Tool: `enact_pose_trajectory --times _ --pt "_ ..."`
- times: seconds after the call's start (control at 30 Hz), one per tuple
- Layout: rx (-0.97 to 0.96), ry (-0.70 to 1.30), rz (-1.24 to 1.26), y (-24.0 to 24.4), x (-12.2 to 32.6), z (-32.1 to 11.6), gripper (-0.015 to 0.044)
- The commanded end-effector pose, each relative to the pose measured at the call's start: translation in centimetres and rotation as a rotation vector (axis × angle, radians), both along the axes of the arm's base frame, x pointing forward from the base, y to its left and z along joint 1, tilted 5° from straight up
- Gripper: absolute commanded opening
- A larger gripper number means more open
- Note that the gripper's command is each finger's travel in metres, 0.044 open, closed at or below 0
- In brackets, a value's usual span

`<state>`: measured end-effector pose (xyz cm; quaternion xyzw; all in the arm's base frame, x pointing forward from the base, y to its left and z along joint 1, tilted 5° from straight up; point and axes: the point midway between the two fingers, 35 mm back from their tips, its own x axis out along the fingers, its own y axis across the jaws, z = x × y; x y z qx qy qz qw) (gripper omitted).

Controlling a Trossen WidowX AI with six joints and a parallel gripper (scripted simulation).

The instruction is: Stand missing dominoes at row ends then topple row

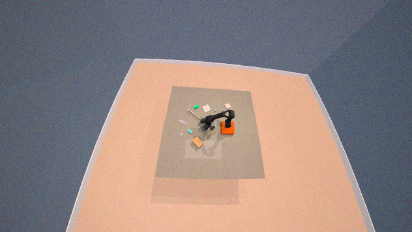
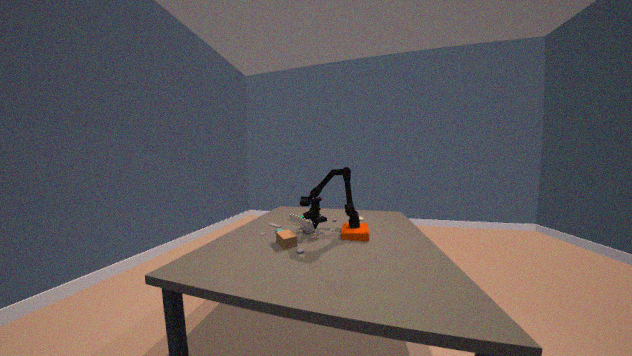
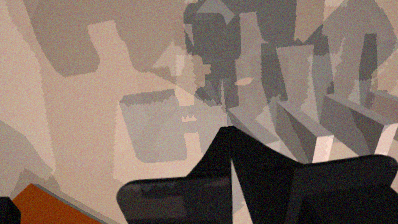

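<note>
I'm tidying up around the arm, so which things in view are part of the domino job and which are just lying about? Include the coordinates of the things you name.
Part of the job:
- row of dominoes (image 1: 194, 114) (image 3: 324, 149)
- claw (image 2: 315, 227) (image 3: 227, 132)

Just lying about:
- orange-brown block (image 1: 197, 142) (image 2: 286, 239)
- green block (image 1: 196, 107)
- turquoise block (image 1: 190, 131)
</note>
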<state>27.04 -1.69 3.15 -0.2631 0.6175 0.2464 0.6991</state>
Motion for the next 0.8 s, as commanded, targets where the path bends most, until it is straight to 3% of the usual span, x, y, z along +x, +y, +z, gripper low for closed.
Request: enact_pose_trajectory --times 0.0,0.37,0.77 --pt "0.002 0.007 0.005 -0.4 0.4 -0.1 0.0000" --pt "-0.001 0.005 0.005 -2.3 1.1 5.9 0.0000" --pt "-0.001 0.005 0.005 -2.4 1.1 6.0 0.0000"
